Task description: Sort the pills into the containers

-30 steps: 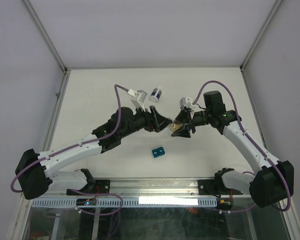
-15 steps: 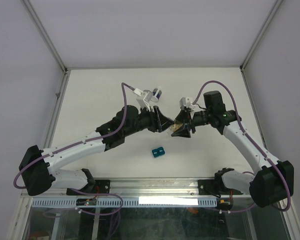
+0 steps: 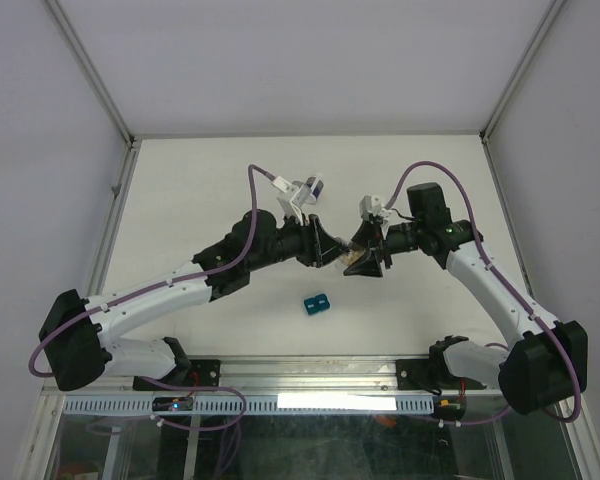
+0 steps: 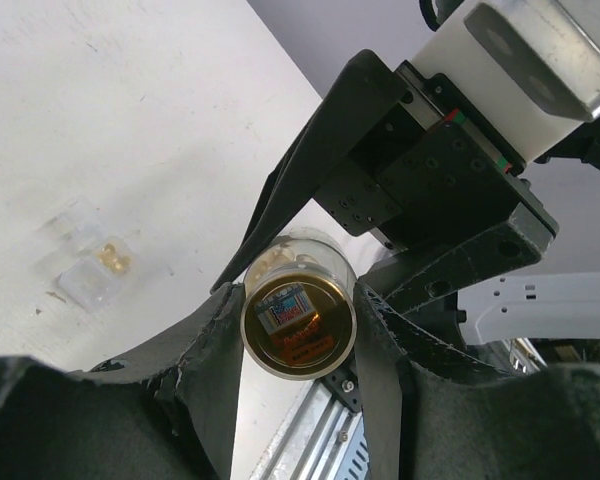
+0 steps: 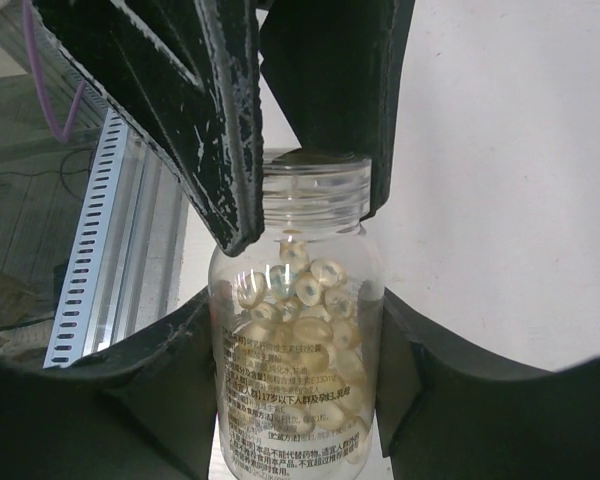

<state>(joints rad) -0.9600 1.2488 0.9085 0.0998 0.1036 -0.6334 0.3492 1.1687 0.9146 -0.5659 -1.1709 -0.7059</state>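
Observation:
My right gripper (image 3: 360, 258) (image 5: 296, 350) is shut on the body of a clear pill bottle (image 5: 296, 330) holding several pale yellow capsules. My left gripper (image 3: 330, 248) (image 4: 298, 325) meets it from the left, and its fingers (image 5: 220, 110) clamp the bottle's top. In the left wrist view the bottle (image 4: 298, 315) shows end-on between my fingers. Two tiny clear containers (image 4: 80, 275) lie on the table, with orange-brown pills (image 4: 115, 262) inside one. They are hidden in the top view.
A white jar with a dark-blue band (image 3: 315, 187) stands behind the left wrist, partly hidden by its camera mount. A small teal block (image 3: 315, 302) lies nearer the front. The table's near edge has a metal rail (image 3: 310, 398).
My left wrist has rolled and its camera mount has swung up toward the white jar. The left arm has edged right. The right arm and the bottle have stayed in place.

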